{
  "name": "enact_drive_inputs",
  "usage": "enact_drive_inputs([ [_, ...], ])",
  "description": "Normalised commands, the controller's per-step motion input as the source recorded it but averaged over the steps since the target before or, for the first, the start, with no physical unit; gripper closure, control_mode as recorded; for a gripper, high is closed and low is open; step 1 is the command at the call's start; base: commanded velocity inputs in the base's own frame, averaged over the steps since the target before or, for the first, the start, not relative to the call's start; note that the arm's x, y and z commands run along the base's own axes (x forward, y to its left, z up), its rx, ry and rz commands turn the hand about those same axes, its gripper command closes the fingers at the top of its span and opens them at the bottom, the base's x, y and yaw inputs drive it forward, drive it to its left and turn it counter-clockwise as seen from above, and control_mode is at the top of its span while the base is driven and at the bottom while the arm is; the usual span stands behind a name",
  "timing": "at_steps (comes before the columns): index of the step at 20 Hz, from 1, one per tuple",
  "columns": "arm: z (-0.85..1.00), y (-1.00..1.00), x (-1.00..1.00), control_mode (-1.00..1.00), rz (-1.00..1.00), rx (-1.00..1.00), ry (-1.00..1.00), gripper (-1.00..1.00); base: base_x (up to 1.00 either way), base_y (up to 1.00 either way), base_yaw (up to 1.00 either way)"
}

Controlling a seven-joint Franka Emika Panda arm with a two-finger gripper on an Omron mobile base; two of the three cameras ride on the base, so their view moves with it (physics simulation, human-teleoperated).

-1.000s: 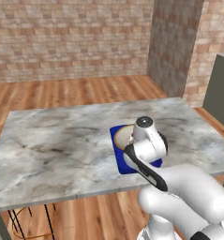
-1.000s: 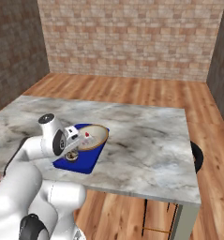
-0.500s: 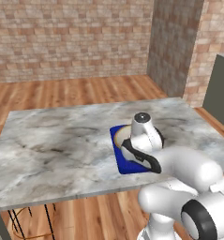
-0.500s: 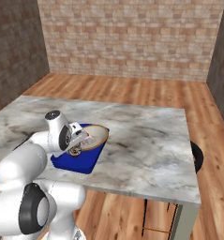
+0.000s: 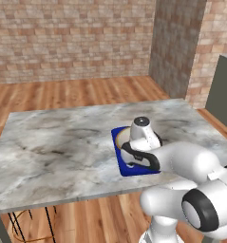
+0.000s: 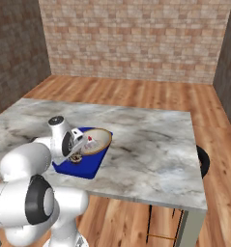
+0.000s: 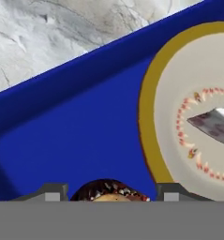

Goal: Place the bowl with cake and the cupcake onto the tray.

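Blue fills most of the hand view: the tray (image 7: 76,136) lies on the marble surface (image 5: 62,142), and the bowl with cake (image 7: 197,112) already sits inside it, its tan rim close to the tray's far edge in the right base view. The cupcake (image 7: 109,191) shows at the bottom of the hand view between the two finger tips of the end effector (image 7: 106,193), down on the tray floor just beside the bowl. The jaws stand apart on either side of it — whether the pads touch its sides I cannot tell.

The risk from here is in the retreat. If a pad clings to the cupcake, lifting could tip it or drag it over the low rim. A sideways drift toward the bowl could knock its rim and shift it — or push the tray along the surface.
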Motion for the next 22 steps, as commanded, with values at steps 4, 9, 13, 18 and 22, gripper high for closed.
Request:
enact_drive_inputs([
  [4,-0.31,0.06,0.00,-1.00,0.14,0.00,0.02,1.00,0.00,0.00,0.00],
  [9,-0.27,0.01,0.00,-1.00,0.12,0.00,0.01,1.00,0.00,0.00,0.00],
  [13,-0.20,0.02,0.01,-1.00,0.10,0.00,0.00,1.00,0.00,0.00,0.00],
  [18,-0.11,0.04,0.07,-1.00,0.09,0.00,0.00,-1.00,0.00,0.00,0.00],
  [22,-0.02,0.00,0.00,-1.00,0.08,0.04,0.00,-1.00,0.00,0.00,0.00],
])
